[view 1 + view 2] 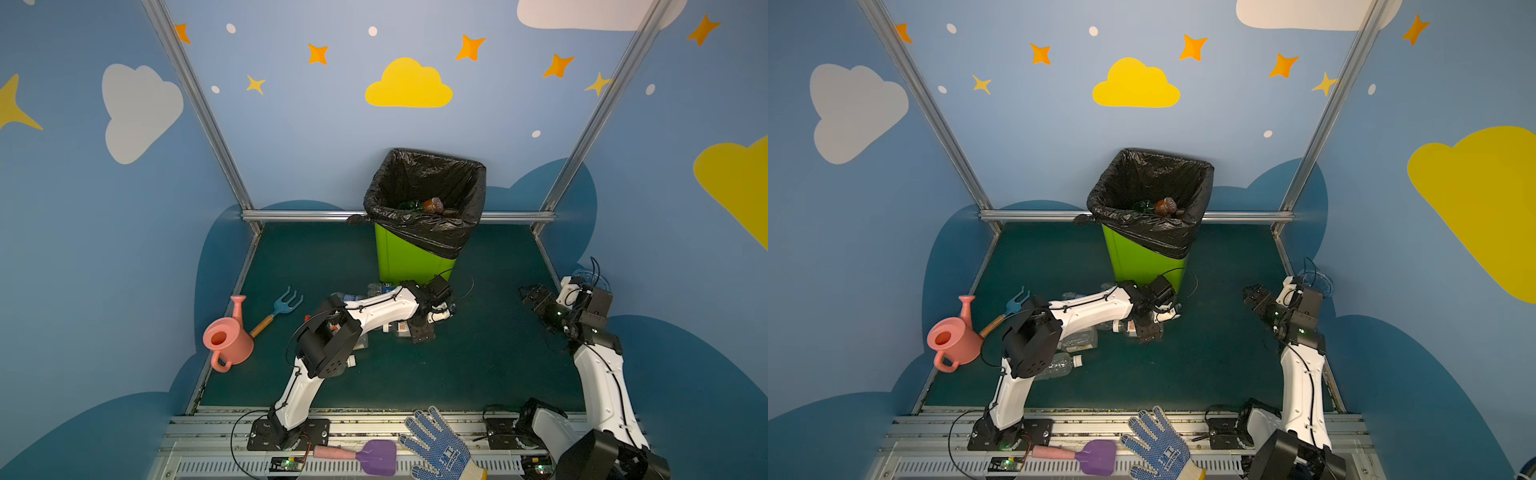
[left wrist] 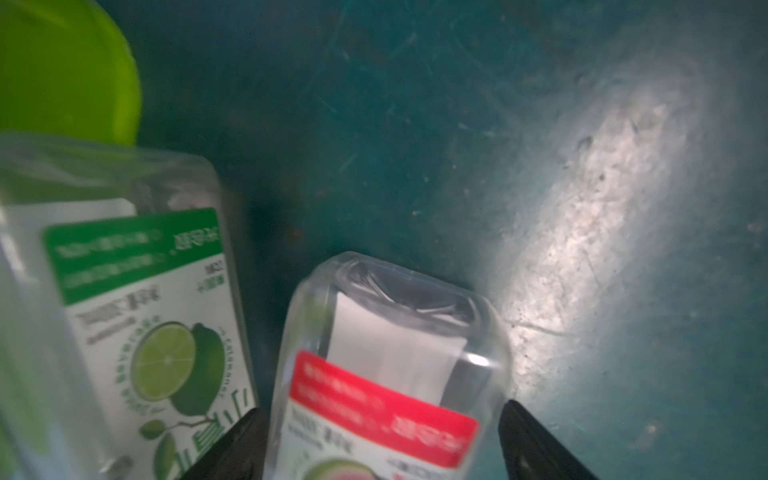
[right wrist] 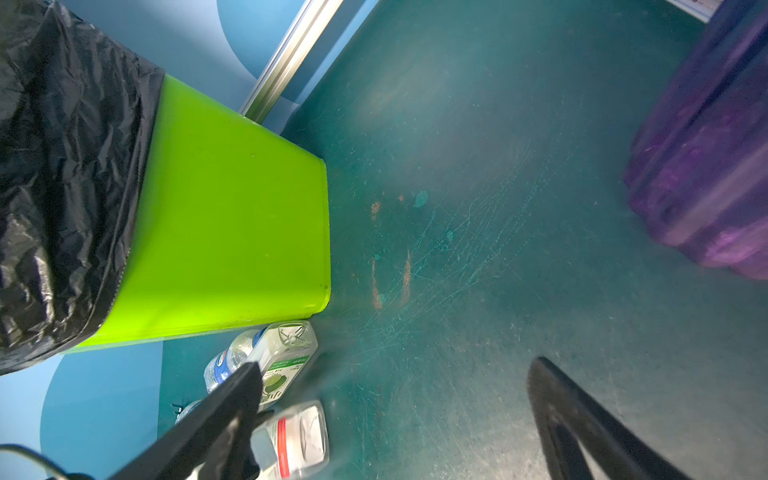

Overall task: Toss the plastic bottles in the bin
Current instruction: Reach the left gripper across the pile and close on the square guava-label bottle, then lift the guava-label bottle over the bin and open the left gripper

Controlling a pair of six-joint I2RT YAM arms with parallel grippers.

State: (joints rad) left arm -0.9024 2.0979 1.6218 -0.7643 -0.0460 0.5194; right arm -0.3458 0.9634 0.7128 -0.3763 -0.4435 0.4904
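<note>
The lime-green bin (image 1: 415, 257) (image 1: 1142, 259) (image 3: 228, 208) with its black bag stands at the back; a brown bottle (image 1: 432, 204) and a green one lie inside. In front of it my left gripper (image 1: 420, 332) (image 1: 1148, 332) (image 2: 380, 405) is down on the floor, its jaws pressed against both sides of a clear red-labelled bottle (image 2: 386, 365) (image 3: 299, 436) lying there. A lime-labelled bottle (image 2: 145, 311) (image 3: 286, 357) and a blue-labelled bottle (image 3: 226, 365) lie beside it by the bin's foot. Two more clear bottles (image 1: 1079, 338) (image 1: 1059, 365) lie under the left arm. My right gripper (image 1: 530, 293) (image 1: 1252, 293) (image 3: 395, 365) hangs open and empty to the right.
A pink watering can (image 1: 226, 338) and a blue hand rake (image 1: 286, 301) lie at the left wall. A purple ribbed vase (image 3: 706, 166) stands near the right arm. A dotted glove (image 1: 440, 449) and a purple trowel (image 1: 374, 457) rest on the front rail.
</note>
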